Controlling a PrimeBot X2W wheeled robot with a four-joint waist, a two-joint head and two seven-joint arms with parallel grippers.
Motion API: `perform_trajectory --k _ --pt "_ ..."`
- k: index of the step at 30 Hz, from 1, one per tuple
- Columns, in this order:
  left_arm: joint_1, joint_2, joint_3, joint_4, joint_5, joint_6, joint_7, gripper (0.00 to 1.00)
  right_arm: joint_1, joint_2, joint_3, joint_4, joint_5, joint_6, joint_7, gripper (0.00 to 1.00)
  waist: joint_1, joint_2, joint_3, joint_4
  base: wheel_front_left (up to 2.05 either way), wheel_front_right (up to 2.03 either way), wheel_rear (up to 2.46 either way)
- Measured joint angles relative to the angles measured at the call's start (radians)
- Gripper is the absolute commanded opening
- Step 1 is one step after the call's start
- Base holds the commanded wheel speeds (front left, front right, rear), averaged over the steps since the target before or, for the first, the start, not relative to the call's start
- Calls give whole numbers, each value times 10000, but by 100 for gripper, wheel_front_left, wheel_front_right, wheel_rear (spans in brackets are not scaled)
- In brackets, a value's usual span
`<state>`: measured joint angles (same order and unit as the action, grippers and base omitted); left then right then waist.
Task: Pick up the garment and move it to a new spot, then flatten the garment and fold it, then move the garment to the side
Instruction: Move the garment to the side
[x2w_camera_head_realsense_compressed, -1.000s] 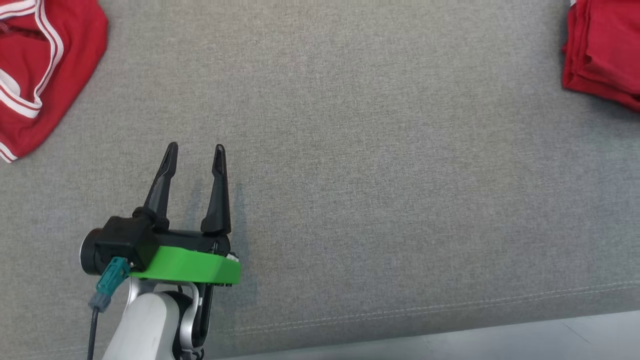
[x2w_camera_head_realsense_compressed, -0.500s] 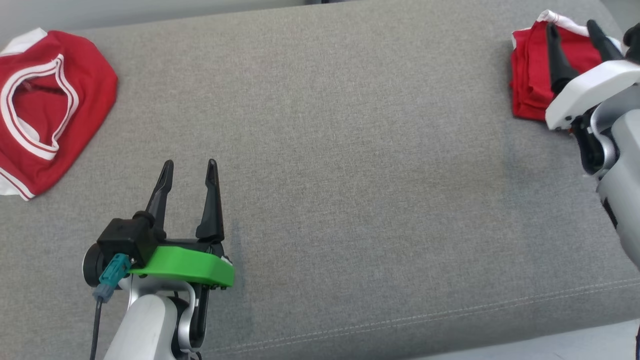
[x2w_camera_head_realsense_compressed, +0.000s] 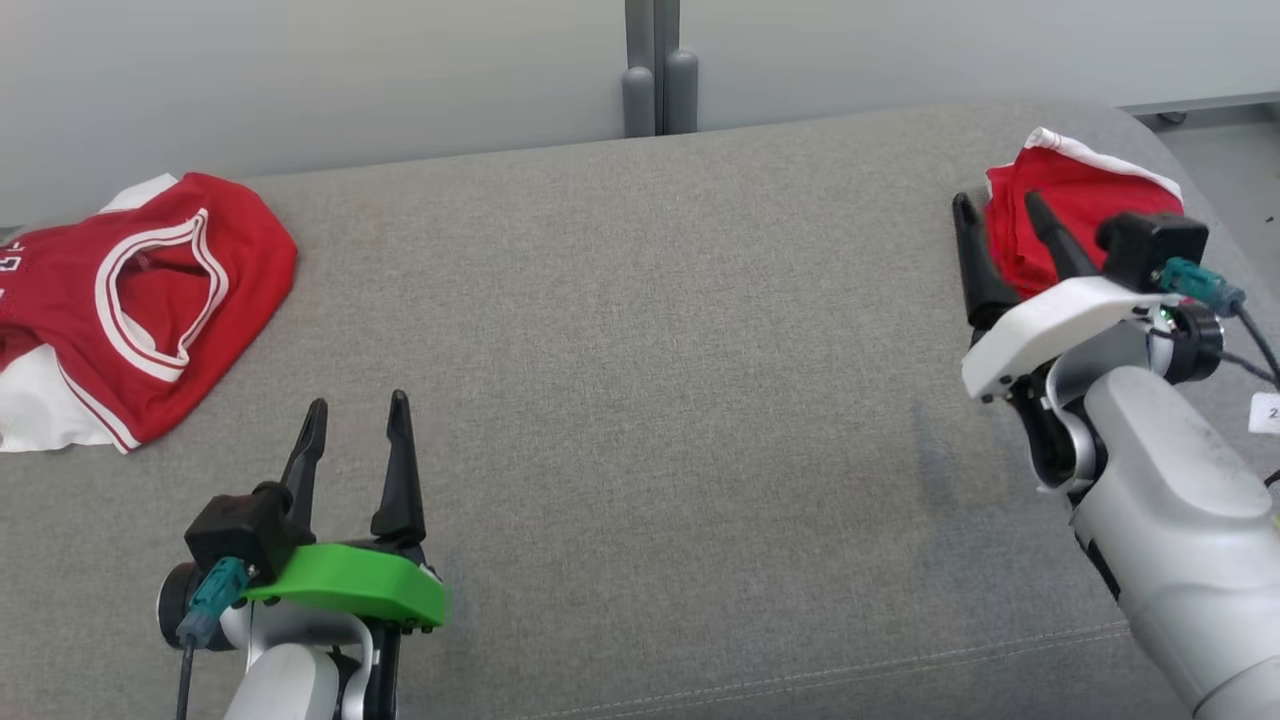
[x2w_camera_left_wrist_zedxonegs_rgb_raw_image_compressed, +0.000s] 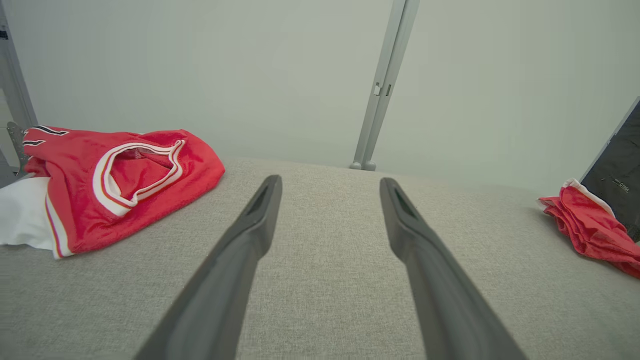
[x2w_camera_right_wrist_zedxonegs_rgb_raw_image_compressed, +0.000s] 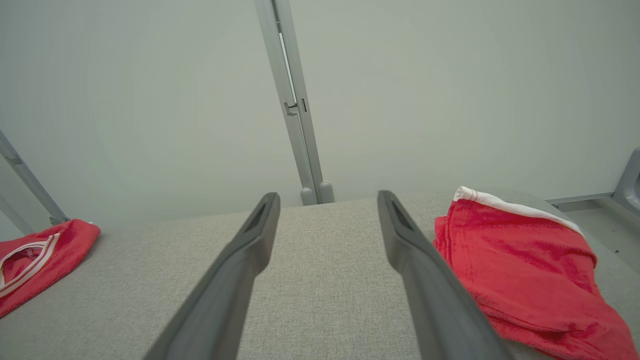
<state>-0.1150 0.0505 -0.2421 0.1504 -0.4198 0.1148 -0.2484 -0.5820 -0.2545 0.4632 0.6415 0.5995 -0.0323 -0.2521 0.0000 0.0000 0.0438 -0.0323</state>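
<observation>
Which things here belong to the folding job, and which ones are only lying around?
Belonging to the job:
- crumpled red jersey, at the left
- folded red garment, at the right edge
- left gripper and right gripper, both open
- grey cushion under them

Just lying about:
- grey post behind the cushion
- dark panel at the far right

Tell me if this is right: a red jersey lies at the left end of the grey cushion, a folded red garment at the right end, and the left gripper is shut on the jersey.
Not quite: the left gripper is open and empty, apart from the red jersey, as the left wrist view shows. The rest is right.
</observation>
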Motion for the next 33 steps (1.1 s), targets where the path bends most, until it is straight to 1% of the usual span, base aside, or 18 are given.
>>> perform_trajectory --k 2,6,12,14,16,23,26,33 --pt "150 0 121 21 -50 2 -2 100 354 115 4 -330 -138 -136 0 100 0 0 -166 16 0 0 0" --pt "449 -2 257 17 -148 4 -2 100 1052 339 96 -988 -541 -251 0 100 0 0 -393 14 0 0 0" --pt "658 -8 470 10 -173 12 -2 100 2025 583 81 -1718 -815 -499 0 100 0 0 -502 -77 0 0 0" --pt "711 -19 531 -17 -173 12 -4 100 2248 629 79 -1910 -959 -502 0 100 0 0 -523 -128 0 0 0" --pt "850 -21 520 -23 -173 13 -4 100 2605 629 0 -2213 -1139 -644 0 100 0 0 -554 -173 0 0 0" --pt "1032 -21 579 -36 -174 13 -4 100 3228 736 -209 -2780 -1281 -752 0 100 0 0 -591 -231 0 0 0" --pt "1193 -21 673 -63 -174 13 -4 100 3619 846 -305 -3066 -1363 -765 0 100 0 0 -617 -278 0 0 0" --pt "1319 -21 736 -151 -173 13 -4 100 4074 876 -336 -3444 -1661 -769 0 100 0 0 -640 -353 0 0 0"
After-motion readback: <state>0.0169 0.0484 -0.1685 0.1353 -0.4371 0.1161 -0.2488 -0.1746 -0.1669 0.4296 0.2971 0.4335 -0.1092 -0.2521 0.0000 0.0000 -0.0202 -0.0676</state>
